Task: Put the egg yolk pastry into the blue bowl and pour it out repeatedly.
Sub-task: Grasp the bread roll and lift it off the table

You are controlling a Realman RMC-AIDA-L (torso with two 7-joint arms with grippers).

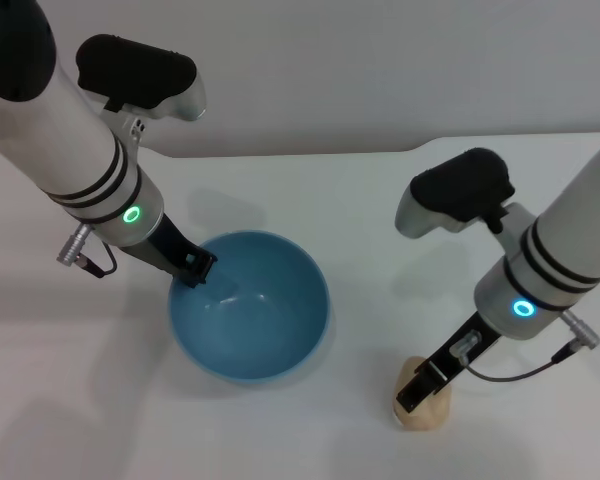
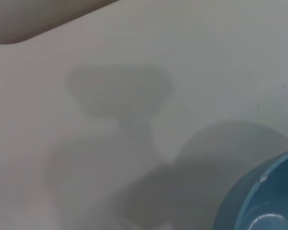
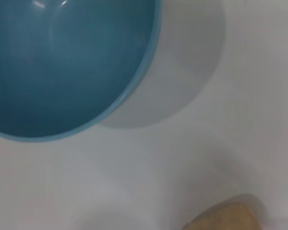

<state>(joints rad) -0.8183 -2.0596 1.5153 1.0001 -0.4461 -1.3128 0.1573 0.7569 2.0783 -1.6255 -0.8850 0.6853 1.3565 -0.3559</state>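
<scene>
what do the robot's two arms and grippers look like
Both arms are white cylinders with black bands and a glowing green-cyan ring near the wrist. Each carries a black-and-grey camera pod, a thin cable with a metal plug, and a slim black gripper: left gripper, right gripper.

One blue bowl (image 1: 249,306), one egg yolk pastry (image 1: 429,410) — seemingly just one — on one table (image 1: 330,200).

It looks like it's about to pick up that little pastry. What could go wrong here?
The pastry looks soft, so the right gripper coming down on it might squash or drop it. It also sits on the open table top, so a nudge could knock it away. The left gripper at the bowl's rim might tip it.
</scene>
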